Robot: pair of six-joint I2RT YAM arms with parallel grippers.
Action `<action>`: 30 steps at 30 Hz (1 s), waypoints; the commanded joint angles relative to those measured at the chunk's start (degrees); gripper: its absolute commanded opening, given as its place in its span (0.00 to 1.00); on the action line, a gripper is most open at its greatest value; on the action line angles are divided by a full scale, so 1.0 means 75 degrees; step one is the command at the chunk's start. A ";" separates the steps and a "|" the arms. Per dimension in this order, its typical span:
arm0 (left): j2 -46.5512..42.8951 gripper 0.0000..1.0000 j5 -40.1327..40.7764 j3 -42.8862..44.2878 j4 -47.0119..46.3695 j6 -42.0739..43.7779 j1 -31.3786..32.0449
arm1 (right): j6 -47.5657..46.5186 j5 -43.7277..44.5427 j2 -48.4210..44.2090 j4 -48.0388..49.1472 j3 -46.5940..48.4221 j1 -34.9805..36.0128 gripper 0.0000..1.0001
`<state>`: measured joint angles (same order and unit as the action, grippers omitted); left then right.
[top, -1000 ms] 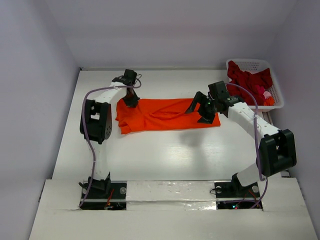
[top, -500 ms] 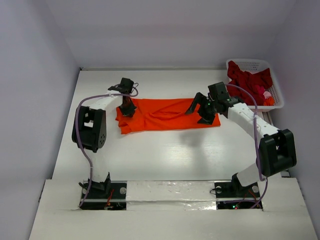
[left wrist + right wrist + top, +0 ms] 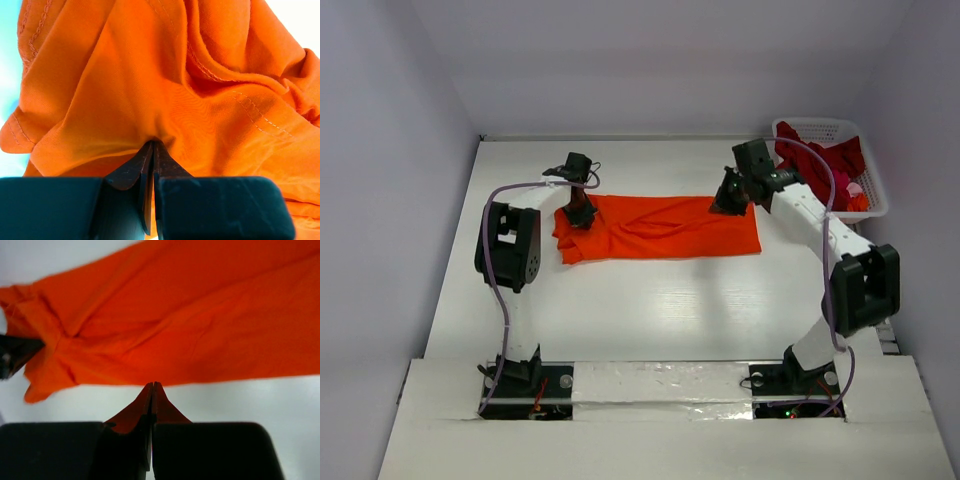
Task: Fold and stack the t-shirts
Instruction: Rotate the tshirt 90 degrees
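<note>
Bases of both arms sit at the near edge of the white table [image 3: 620,320]; beyond a bare stretch of tabletop the orange t-shirt [image 3: 655,228] lies across the middle, spread out lengthwise from left to right, fairly flat on its right half and rumpled into folds at its left end; the left end effector [image 3: 582,212] is down on that rumpled left end, and the left wrist view shows its jaws pressed fully together with a pucker of orange cloth pinched between the tips, stitched seams and deep creases fanning out from the pinch; the right end effector [image 3: 725,203] stands at the shirt's far edge, close to the right-hand corner; in the right wrist view its jaws are closed tight with no gap between them, the tips meeting right at the hem where cloth gives way to table, and whether any fabric is caught there I cannot tell; farther back, in the far right corner of the table, the white lattice basket [image 3: 820,121] holds a heap of dark red t-shirts [image 3: 815,160], well apart from the orange one.
</note>
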<state>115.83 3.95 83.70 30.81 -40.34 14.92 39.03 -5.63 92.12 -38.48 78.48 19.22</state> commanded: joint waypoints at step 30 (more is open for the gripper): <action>0.0024 0.00 -0.0303 -0.0215 -0.0193 0.0304 -0.0137 | -0.0247 0.0821 0.2285 0.1122 -0.1298 0.0050 0.00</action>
<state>115.77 1.67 83.20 29.71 -38.85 14.04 35.86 3.97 109.23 -31.14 73.28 19.16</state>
